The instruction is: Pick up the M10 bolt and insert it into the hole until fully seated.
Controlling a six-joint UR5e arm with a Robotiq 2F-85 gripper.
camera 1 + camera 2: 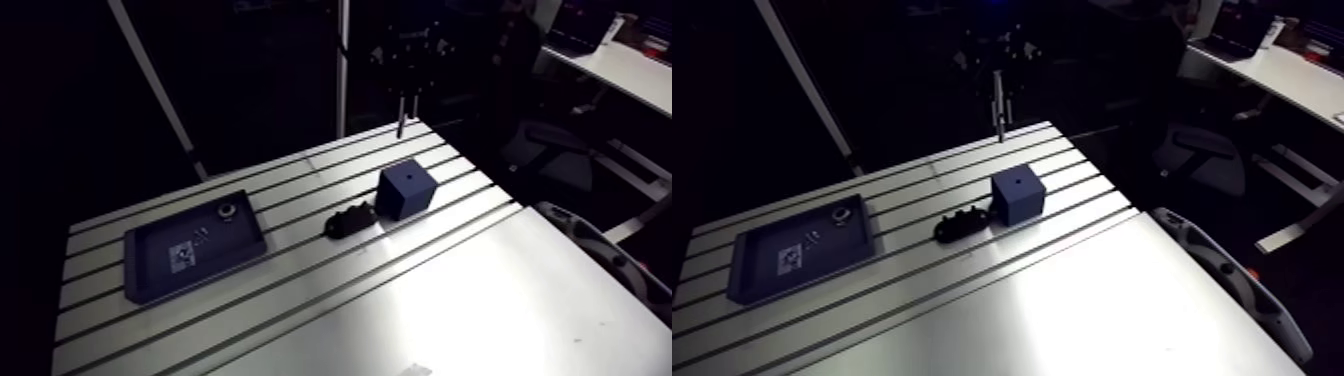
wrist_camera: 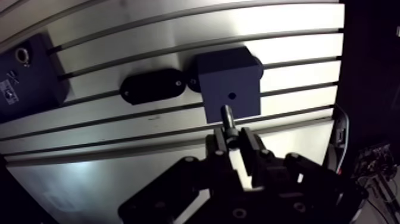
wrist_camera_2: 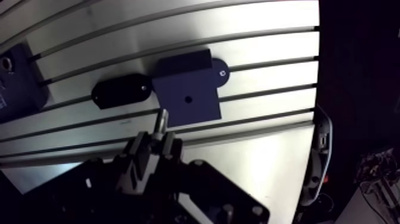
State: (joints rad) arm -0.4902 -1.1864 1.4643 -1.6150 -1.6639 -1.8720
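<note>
Steel bolt (image 2: 227,117) sits pinched between the two fingers (image 2: 219,144) of the gripper (image 2: 233,138). They are closed to a narrow gap on its upper end, and the shank sticks out past the tips toward the table (image 2: 149,173). Below and just ahead of the tips is the blue block (image 2: 229,77), with its small hole (image 2: 231,95) in the top face. In the arm view the bolt hangs well above the block and not yet over the hole (as far as I can judge).

The main risk is a descent that is slightly off line. The tip would land on the face beside the hole, and the bolt would skid or tilt in the grip. A shank that is not upright could jam partway and never seat. A sideways push could also shift the block, though a black mount (image 2: 152,86) touches its side and may steady it. The tray (image 2: 30,71) lies well off to the side, clear of the path.
</note>
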